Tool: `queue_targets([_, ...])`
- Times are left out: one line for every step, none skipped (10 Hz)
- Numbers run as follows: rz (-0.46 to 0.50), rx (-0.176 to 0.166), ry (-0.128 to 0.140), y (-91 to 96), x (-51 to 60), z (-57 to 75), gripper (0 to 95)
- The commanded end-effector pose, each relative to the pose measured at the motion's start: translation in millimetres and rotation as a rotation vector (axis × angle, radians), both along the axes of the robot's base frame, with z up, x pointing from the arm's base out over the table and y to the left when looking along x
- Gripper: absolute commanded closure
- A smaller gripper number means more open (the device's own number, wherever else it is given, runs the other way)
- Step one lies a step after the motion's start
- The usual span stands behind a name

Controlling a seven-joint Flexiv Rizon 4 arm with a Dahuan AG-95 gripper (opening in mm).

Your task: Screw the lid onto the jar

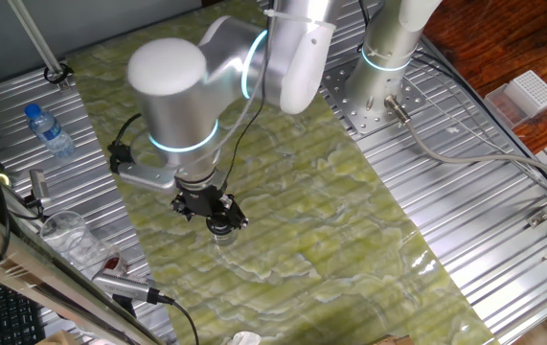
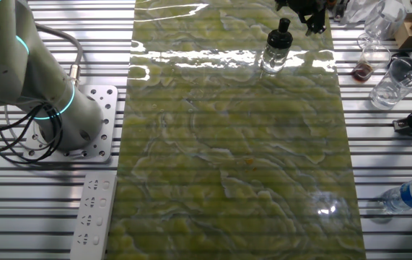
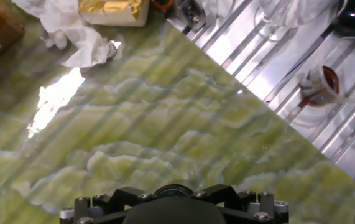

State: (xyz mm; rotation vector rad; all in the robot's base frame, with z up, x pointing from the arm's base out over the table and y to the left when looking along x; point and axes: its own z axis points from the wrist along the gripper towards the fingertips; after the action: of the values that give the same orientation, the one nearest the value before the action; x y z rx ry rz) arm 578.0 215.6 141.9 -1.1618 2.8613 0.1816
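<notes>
The jar (image 1: 225,240) is small clear glass and stands upright on the green marbled mat, left of centre in one fixed view. In the other fixed view the jar (image 2: 273,58) is near the top edge. The black lid (image 1: 219,226) sits on the jar's mouth, and the same lid (image 2: 283,33) shows as a dark cap on the glass. My gripper (image 1: 217,220) comes down towards it at a tilt and is open above the lid. In the hand view the lid (image 3: 174,210) is a dark dome at the bottom edge between the black fingers (image 3: 118,200). The jar is hidden there.
A blue-capped water bottle (image 1: 51,131) stands on the slatted metal at the left. A clear plastic cup (image 2: 397,79) and a small glass with brown residue (image 2: 364,68) stand beside the mat. Crumpled tissue (image 3: 84,37) lies ahead of the hand. A second arm's base (image 1: 388,57) rises behind.
</notes>
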Motion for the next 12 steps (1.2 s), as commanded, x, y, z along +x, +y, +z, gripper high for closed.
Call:
queue_targets([0.006,-0.015,0.014,-0.3,-0.7,-0.2,0.0])
queue_targets([0.012,-0.026,0.023,-0.3,-0.7,-0.3,0.0])
queue_targets([0.023,-0.053,0.033,-0.3,-0.9,-0.4,0.0])
queue_targets([0.032,-0.078,0.04,-0.3,-1.2,-0.5,0.0])
queue_targets([0.037,-0.092,0.048,-0.6,-2.1,-1.0,0.0])
queue_targets([0.039,-0.106,0.057,-0.9,-4.2,-2.2,0.0])
queue_targets([0.039,-0.107,0.061,-0.9,-5.5,-3.1,0.0])
queue_targets([0.046,-0.118,0.075,-1.1,-8.2,-4.9,0.0])
queue_targets([0.048,-0.124,0.084,-1.6,-10.3,-5.9,0.0])
queue_targets([0.056,-0.126,0.093,-2.0,-12.6,-7.6,0.0])
queue_targets([0.061,-0.129,0.097,-2.1,-13.4,-8.9,0.0])
queue_targets([0.065,-0.138,0.098,-1.8,-14.5,-11.1,0.0])
